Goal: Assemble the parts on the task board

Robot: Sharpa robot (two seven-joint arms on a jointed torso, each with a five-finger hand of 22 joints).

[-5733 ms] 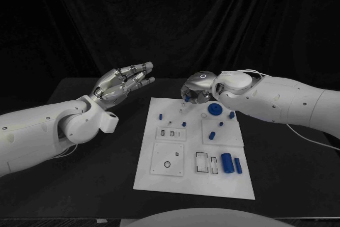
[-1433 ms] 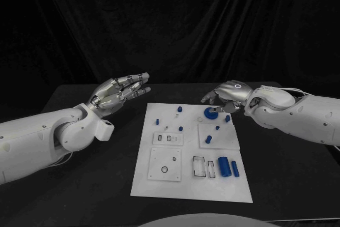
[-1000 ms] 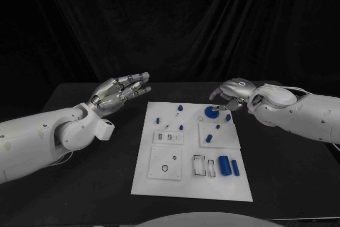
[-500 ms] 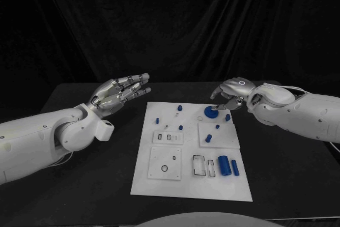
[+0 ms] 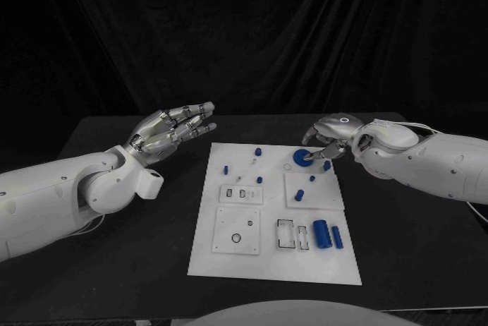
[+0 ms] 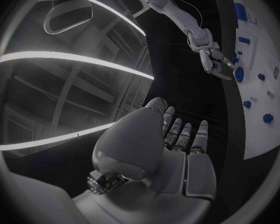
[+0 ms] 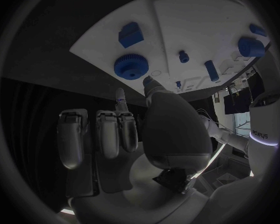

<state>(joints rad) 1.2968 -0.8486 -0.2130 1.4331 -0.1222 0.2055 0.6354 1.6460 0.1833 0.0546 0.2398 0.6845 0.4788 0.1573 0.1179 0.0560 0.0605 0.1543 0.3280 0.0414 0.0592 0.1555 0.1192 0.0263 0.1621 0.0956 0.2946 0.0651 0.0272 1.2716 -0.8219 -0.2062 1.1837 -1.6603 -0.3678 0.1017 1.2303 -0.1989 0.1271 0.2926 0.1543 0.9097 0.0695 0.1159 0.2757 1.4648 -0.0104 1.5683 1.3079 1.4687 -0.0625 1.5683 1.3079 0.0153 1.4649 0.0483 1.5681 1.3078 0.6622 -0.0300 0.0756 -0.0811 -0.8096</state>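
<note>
The white task board [image 5: 274, 262] lies mid-table. The right hand [image 5: 331, 137] hovers at its 1 o'clock corner, fingers curled down beside the blue round gear [image 5: 302, 157]; whether they touch or grip it, I cannot tell. A large blue cylinder [image 5: 320, 233] lies toward 4 o'clock. The left hand [image 5: 168, 130] hangs at 10 o'clock off the board, fingers spread, holding nothing.
</note>
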